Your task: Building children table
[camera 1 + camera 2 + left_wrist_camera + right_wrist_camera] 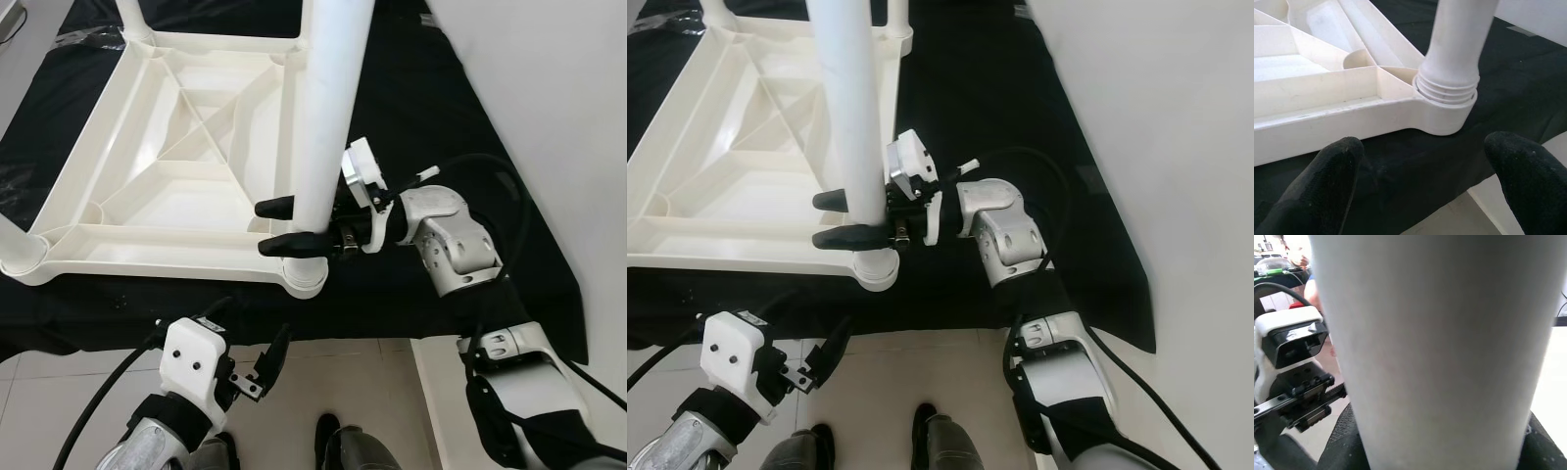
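**Leg seating at the near corner socket**

A black cloth covers a table here, with pale tile at its near edge and a white wall to my right. On the cloth lies the white tabletop, upside down, its ribbed underside facing me.

I have the right pincer clamped on a white table leg, one black finger on each side of the tube just above the near right corner socket. The leg stands upright in that socket. In the left wrist view I can see thread rings at the leg's foot, showing above the socket rim, so I judge the leg is entered but not fully screwed home.

The left pincer hangs low over the tile, fingers apart, holding nothing, pointed toward that same corner.

Next, I reckon, comes turning the leg down until the rings vanish, while keeping it plumb so the thread does not cross.

Another leg stands at the far corner, and a further socket sits at the near left. The cloth could let the tabletop slide or spin under torque; my left pincer may need to brace the rim.
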`<state>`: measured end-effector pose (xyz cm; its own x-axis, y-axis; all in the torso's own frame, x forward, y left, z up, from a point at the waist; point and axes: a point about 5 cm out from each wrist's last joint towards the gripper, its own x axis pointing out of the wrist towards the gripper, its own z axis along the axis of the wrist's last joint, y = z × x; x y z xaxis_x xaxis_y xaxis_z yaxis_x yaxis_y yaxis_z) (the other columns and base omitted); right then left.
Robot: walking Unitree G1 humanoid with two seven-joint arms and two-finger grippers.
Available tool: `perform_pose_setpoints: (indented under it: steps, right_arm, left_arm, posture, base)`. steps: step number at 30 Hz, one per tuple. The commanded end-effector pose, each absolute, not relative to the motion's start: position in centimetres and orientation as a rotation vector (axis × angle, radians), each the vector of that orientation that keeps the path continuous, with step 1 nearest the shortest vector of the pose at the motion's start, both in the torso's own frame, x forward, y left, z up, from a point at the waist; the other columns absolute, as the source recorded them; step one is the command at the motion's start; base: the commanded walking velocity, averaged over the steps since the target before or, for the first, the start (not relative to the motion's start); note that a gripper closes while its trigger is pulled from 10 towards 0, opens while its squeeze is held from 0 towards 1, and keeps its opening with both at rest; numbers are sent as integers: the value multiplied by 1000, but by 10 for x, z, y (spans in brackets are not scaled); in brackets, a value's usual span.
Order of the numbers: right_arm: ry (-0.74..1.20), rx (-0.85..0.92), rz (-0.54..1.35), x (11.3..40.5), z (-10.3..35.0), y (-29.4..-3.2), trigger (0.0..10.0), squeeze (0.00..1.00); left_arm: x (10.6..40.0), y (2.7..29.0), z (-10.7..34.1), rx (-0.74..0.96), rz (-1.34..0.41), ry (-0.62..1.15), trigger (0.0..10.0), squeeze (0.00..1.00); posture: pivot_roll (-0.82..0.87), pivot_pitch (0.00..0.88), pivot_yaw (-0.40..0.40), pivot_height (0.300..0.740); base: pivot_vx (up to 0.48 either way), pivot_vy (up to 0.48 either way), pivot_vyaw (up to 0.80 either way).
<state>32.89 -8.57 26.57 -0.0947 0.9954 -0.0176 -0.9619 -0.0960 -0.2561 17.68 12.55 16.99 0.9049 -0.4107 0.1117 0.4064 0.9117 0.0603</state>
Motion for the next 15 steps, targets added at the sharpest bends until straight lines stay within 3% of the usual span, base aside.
perform_pose_setpoints:
  steps: [1, 7, 8, 9, 10, 11, 12, 13, 14, 15]
  right_arm:
    - [-167, -149, 1653, 325, 254, -93, 0, 0]
    - [-145, -158, 1525, 319, 244, -102, 0, 0]
    - [-120, -116, 1345, 315, 233, -101, 0, 0]
    - [-120, -116, 1345, 315, 233, -101, 0, 0]
    - [-14, -43, 967, 302, 203, -88, 0, 0]
    - [-14, -43, 967, 302, 203, -88, 0, 0]
    - [38, -33, 642, 293, 189, -87, 0, 0]
    - [38, -33, 642, 293, 189, -87, 0, 0]
    - [67, -15, 461, 293, 185, -84, 0, 0]
    - [74, -12, 396, 295, 185, -79, 0, 0]
  left_arm:
    - [174, 126, 167, 40, -430, -98, 10000, 0]
    - [176, 126, 166, 39, -431, -100, 10000, 0]
    - [177, 125, 166, 37, -432, -103, 10000, 0]
    - [177, 125, 166, 37, -432, -103, 10000, 0]
    - [180, 125, 166, 36, -438, -107, 10000, 0]
    - [180, 125, 166, 36, -438, -107, 10000, 0]
    - [184, 125, 166, 35, -446, -112, 10000, 0]
    - [184, 125, 166, 35, -446, -112, 10000, 0]
    - [188, 124, 166, 36, -454, -116, 10000, 0]
    - [190, 124, 165, 38, -460, -117, 10000, 0]
  posture:
    - [146, 320, -80, 740]
    - [126, 312, -84, 740]
    - [100, 302, -89, 740]
    - [100, 302, -89, 740]
    - [70, 300, -76, 740]
    - [70, 300, -76, 740]
    - [65, 297, -65, 740]
    - [65, 297, -65, 740]
    - [57, 282, -57, 740]
    - [58, 279, -58, 740]
  base:
    - [0, 0, 0]
    - [0, 0, 0]
    - [0, 0, 0]
    - [0, 0, 0]
    - [0, 0, 0]
    - [0, 0, 0]
    - [0, 0, 0]
    - [0, 0, 0]
    - [0, 0, 0]
    - [0, 0, 0]
